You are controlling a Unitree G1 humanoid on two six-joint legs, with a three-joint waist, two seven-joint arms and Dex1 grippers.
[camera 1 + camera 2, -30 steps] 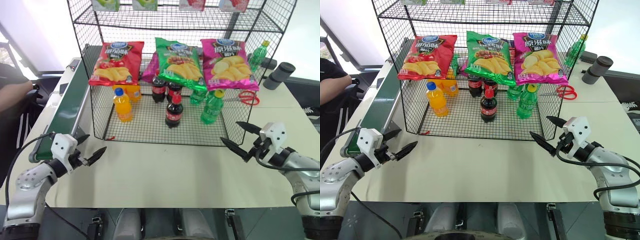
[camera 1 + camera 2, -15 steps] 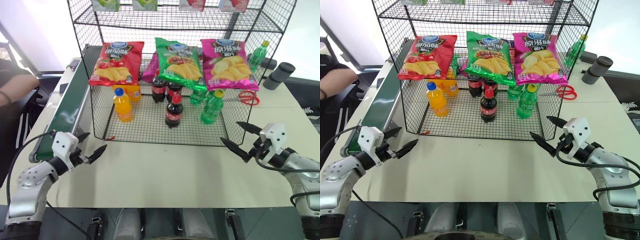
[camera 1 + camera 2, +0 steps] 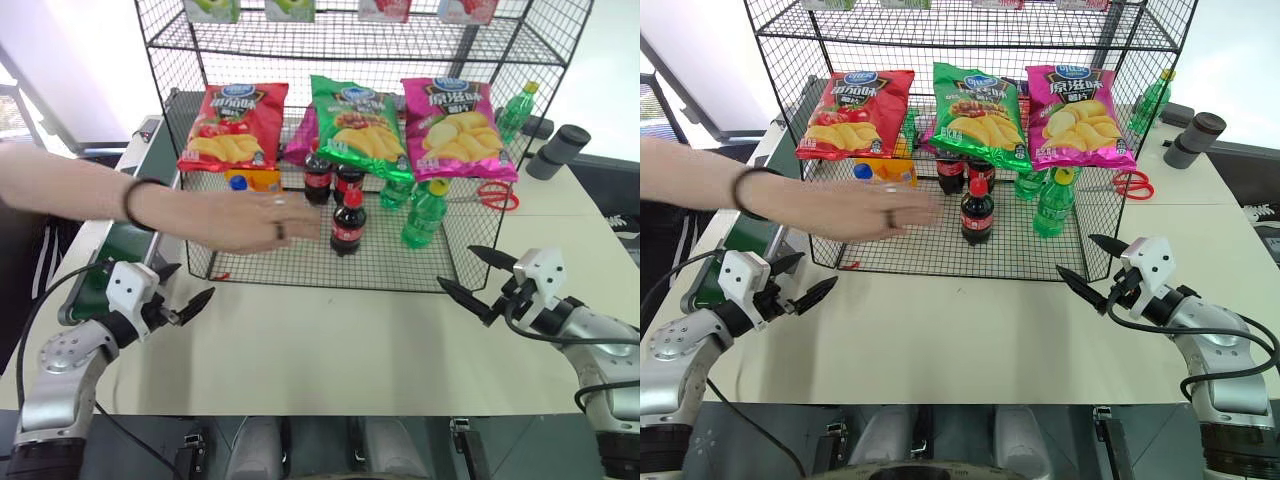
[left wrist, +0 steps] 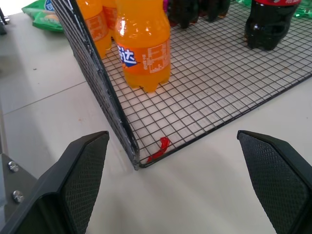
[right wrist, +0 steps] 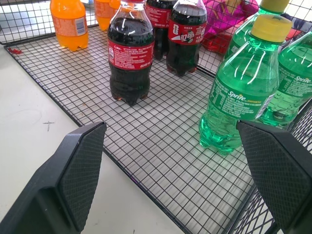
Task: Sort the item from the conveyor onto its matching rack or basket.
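Three cola bottles stand on the bottom tier of the black wire rack. The nearest one stands alone in front, also in the right wrist view. I cannot tell which one is the item. The green conveyor runs along the left. A person's hand reaches across the bottom tier, its fingertips just short of the front cola bottle. My left gripper hovers open by the rack's front left corner. My right gripper hovers open at the front right corner. Both hold nothing.
Red, green and pink chip bags hang on the rack. Orange-drink bottles and green bottles share the bottom tier. Red scissors, a grey cylinder and another green bottle lie behind on the right.
A person's arm has come in from the left and now stretches across the front of the rack's bottom tier. Both grippers have stayed where they were, open.
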